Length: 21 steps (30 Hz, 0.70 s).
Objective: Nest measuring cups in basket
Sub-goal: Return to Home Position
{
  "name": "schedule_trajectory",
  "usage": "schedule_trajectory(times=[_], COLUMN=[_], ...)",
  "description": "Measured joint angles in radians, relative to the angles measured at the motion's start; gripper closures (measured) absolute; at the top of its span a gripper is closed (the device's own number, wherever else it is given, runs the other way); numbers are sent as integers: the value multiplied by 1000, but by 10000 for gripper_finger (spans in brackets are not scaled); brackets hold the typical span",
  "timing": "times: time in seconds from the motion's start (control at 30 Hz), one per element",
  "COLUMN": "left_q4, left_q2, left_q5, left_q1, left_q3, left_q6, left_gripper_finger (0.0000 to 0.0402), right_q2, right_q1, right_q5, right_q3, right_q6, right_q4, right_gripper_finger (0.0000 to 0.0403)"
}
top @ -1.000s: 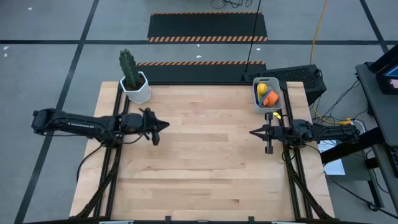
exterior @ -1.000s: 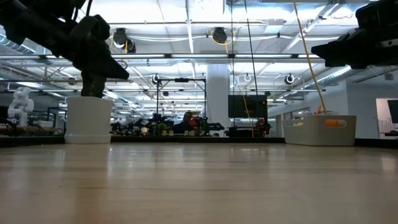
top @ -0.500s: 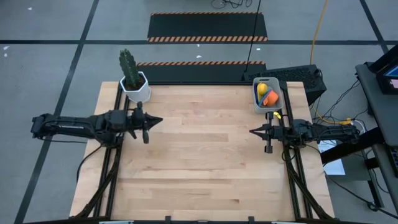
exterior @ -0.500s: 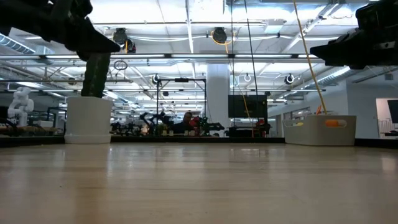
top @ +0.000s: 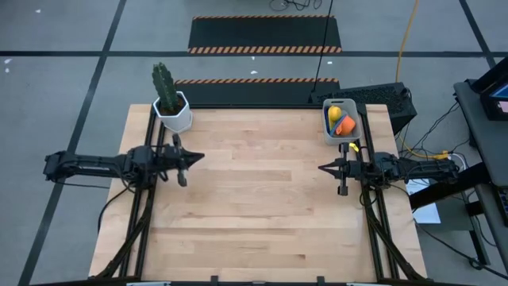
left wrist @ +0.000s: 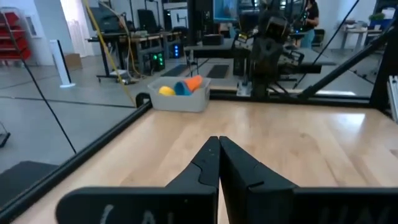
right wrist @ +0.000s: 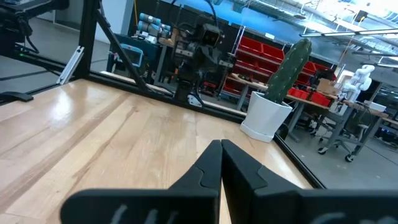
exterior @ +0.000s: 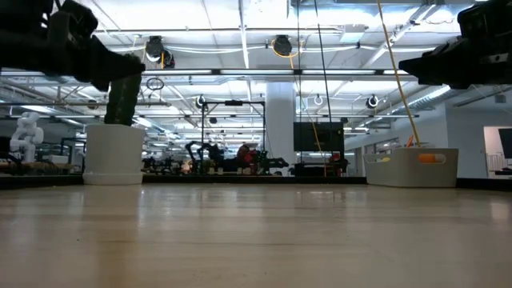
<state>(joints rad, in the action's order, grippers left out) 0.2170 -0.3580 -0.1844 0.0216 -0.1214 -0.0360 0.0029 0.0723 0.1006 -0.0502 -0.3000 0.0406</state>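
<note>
The left arm (top: 103, 164) reaches in from its side of the worktop (top: 262, 214), and the left jaws are pressed together, tip against tip, hanging above the wood with nothing between them. The right arm (top: 405, 168) comes in from the opposite side. The right jaws are likewise closed on nothing and held clear of the surface. The two sets of jaws point at each other across the bare middle of the worktop, well apart.

The basket (top: 325, 119) stands at the far edge of the worktop, behind the tips of the right jaws and just beside that arm's wrist, on its far side. From the left jaws it lies well ahead, across the whole width of the wood and off toward the far edge. Measuring cups sit inside it: a yellow cup (top: 333, 113) and an orange cup (top: 345, 125) show from above, and the left wrist view adds a blue cup (left wrist: 180, 88) between them. How many more lie beneath them cannot be told.

A white cactus pot (top: 175, 114) with a green cactus (top: 163, 82) stands at the far edge close to the left jaws, just beyond them, and far ahead of the right jaws
</note>
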Motion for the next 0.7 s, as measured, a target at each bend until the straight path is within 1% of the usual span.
schedule_trajectory(times=[0.17,0.3,0.4,0.5,0.57,0.7], left_q4=[87,164,164,100,67,54], left_q2=[1,2,20,52,80,156], left_q5=[0,3,8,8,8,9], left_q1=[0,-2,-8,-13,-13,-13], left_q3=[70,89,108,112,112,112], left_q6=[8,-26,-52,-61,-62,-75], left_gripper_finger=[399,399,399,400,400,400], right_q2=[0,0,0,0,0,0], right_q1=[0,0,0,0,0,0], right_q5=[0,0,0,0,0,0], right_q3=[0,0,0,0,1,1], right_q6=[0,0,0,0,0,0], right_q4=[0,0,0,0,0,0], right_gripper_finger=[403,403,403,403,403,403])
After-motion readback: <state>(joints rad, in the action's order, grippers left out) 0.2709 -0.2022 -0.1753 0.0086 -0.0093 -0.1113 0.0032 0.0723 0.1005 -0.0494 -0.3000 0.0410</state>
